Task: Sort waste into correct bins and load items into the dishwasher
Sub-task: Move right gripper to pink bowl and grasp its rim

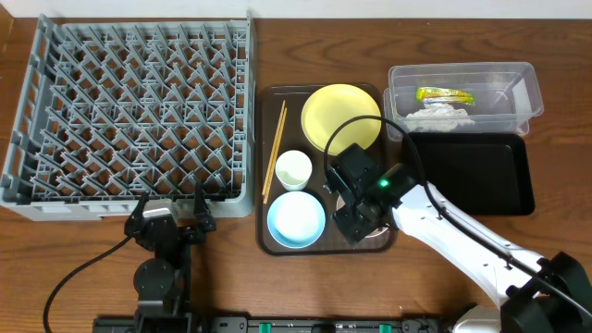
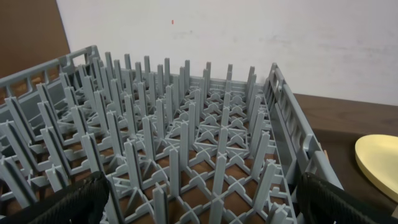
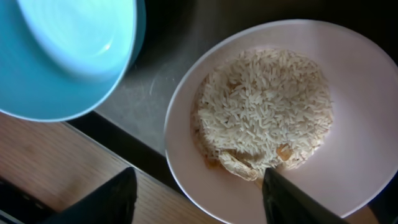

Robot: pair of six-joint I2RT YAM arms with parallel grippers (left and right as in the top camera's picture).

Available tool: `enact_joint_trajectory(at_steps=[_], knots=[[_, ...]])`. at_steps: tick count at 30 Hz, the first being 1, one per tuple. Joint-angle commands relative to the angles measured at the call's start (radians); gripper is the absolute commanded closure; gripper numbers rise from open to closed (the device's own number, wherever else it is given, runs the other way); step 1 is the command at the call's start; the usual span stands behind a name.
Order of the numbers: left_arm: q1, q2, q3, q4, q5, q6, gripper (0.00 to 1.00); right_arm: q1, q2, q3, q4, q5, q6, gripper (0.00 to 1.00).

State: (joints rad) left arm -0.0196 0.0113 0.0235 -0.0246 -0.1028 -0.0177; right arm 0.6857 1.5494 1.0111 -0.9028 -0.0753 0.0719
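Note:
The pinkish-white bowl [image 3: 348, 68] holds a mound of rice-like food scraps [image 3: 264, 112] and sits on the brown tray beside the light blue bowl [image 3: 68, 50]. My right gripper [image 3: 199, 202] is open and straddles the pink bowl's near rim, with one finger [image 3: 292, 199] inside by the rice and the other outside. From overhead, the right gripper [image 1: 356, 208] covers most of that bowl [image 1: 376, 235]. The yellow plate [image 1: 341, 117], white cup [image 1: 294, 169], blue bowl [image 1: 296, 220] and chopsticks [image 1: 275, 151] lie on the tray. My left gripper [image 1: 171, 215] is open at the front edge of the grey dish rack [image 1: 129, 111].
The clear tub [image 1: 518, 79] at the back right holds a yellow-green wrapper [image 1: 444, 94] and crumpled white paper [image 1: 442, 115]. The flat black tray [image 1: 472, 171] lies just in front of it. The brown serving tray [image 1: 270, 102] sits between rack and bins.

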Motion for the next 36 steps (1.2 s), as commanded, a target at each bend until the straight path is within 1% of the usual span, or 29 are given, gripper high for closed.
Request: enact_joint_trajectory(at_steps=[1, 5, 8, 10, 14, 16, 17, 22, 26, 29, 36], knots=[[0.002, 0.0, -0.019, -0.039, -0.006, 0.018, 0.03, 0.01, 0.009, -0.012, 0.003, -0.004, -0.01, 0.41], [0.002, 0.0, -0.019, -0.039, -0.006, 0.018, 0.03, 0.01, 0.009, -0.026, 0.003, -0.005, -0.011, 0.42], [0.002, 0.0, -0.019, -0.039, -0.006, 0.018, 0.03, 0.028, 0.009, -0.045, 0.018, -0.042, -0.059, 0.43], [0.002, 0.0, -0.019, -0.039, -0.006, 0.018, 0.03, 0.05, 0.009, -0.058, 0.032, -0.039, -0.063, 0.42], [0.002, 0.0, -0.019, -0.039, -0.006, 0.018, 0.03, 0.092, 0.009, -0.087, 0.056, 0.013, -0.06, 0.44], [0.002, 0.0, -0.019, -0.039, -0.006, 0.018, 0.03, 0.101, 0.009, -0.1, 0.068, 0.056, -0.026, 0.45], [0.002, 0.0, -0.019, -0.039, -0.006, 0.017, 0.03, 0.101, 0.009, -0.106, 0.074, 0.072, -0.009, 0.46], [0.002, 0.0, -0.019, -0.039, -0.006, 0.018, 0.03, 0.099, 0.009, -0.112, 0.09, 0.17, 0.066, 0.62], [0.002, 0.0, -0.019, -0.039, -0.006, 0.018, 0.03, 0.099, 0.009, -0.112, 0.119, 0.183, 0.074, 0.68], [0.002, 0.0, -0.019, -0.039, -0.006, 0.018, 0.03, 0.1, 0.009, -0.116, 0.135, 0.183, 0.073, 0.7], [0.002, 0.0, -0.019, -0.039, -0.006, 0.018, 0.03, 0.1, 0.009, -0.148, 0.15, 0.183, 0.073, 0.69]])
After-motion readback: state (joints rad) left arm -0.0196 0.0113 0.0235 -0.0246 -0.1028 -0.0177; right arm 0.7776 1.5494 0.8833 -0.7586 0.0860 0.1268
